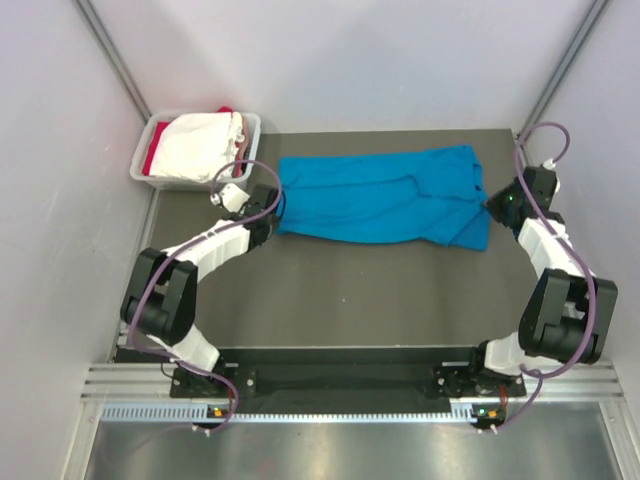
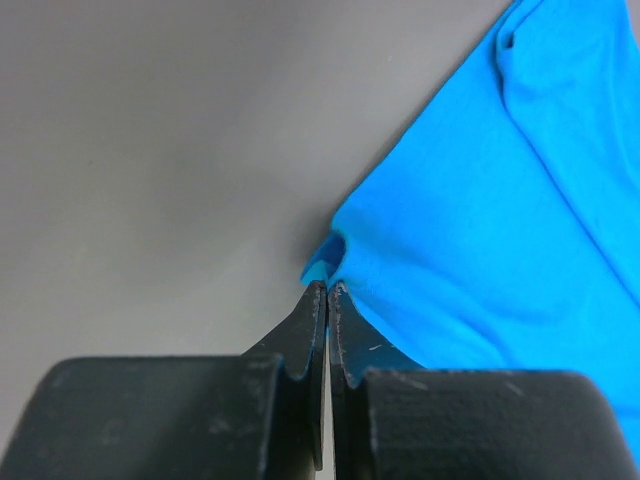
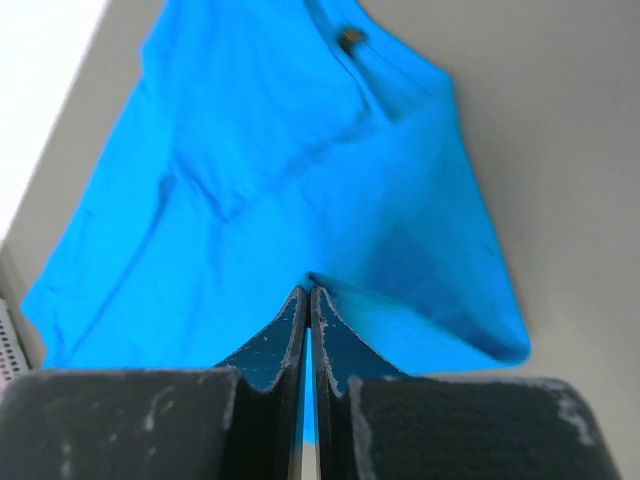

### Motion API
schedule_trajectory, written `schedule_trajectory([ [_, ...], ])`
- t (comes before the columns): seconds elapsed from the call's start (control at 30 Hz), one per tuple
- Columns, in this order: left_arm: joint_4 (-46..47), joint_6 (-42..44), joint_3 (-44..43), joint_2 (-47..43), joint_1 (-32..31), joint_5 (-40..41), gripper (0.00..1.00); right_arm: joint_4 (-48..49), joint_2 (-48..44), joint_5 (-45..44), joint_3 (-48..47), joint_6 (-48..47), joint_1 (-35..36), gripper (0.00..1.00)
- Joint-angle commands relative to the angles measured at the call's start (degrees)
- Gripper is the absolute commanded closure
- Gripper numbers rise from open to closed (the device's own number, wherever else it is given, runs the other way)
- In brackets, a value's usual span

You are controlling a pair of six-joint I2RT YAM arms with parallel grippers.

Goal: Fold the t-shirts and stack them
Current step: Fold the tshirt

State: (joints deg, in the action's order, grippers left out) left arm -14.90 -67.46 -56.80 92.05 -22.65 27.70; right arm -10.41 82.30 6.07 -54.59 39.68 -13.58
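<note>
Tabletop [image 1: 350, 290], blue t-shirt [image 1: 380, 195] in left pincer [image 2: 327, 290]

We see a robotics lab cell: bare white walls [image 1: 350, 60] beyond the left tool [image 1: 277, 207], dark counter [image 1: 350, 300] beneath it, aluminium rail [image 1: 350, 380] behind.

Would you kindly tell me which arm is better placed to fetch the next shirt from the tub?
Probably the left: the left gripper, pinching the blue shirt at one end, sits near the tub; the right gripper holds the opposite end.
</note>
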Motion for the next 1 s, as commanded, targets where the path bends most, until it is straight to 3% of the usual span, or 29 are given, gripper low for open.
schedule_trajectory([
  [0.0, -2.1, 0.1, -5.2, 3.0, 0.0, 4.3, 1.0, 4.7, 2.9, 0.4, -8.0, 0.3, 1.7, 1.0],
  [0.33, -2.1, 1.8, -8.6, 7.4, 0.0, 6.1, 1.0, 3.6, 14.1, 1.2, -18.9, -2.3, 3.4, 1.0],
  [0.53, -1.0, 9.2, -9.8, 6.7, -0.1, 3.2, 1.0, 1.6, 15.3, 1.1, -22.3, -4.1, 3.7, 1.0],
  [0.67, -1.7, 16.3, -8.4, 4.5, -1.2, 0.3, 1.0, 0.0, 10.8, 0.0, -17.9, -5.0, 3.7, 1.0],
  [0.97, -3.4, 15.0, 0.0, -3.5, -4.7, -1.2, 1.0, -3.3, -3.5, -1.5, -2.7, -5.1, 3.8, 1.0],
])
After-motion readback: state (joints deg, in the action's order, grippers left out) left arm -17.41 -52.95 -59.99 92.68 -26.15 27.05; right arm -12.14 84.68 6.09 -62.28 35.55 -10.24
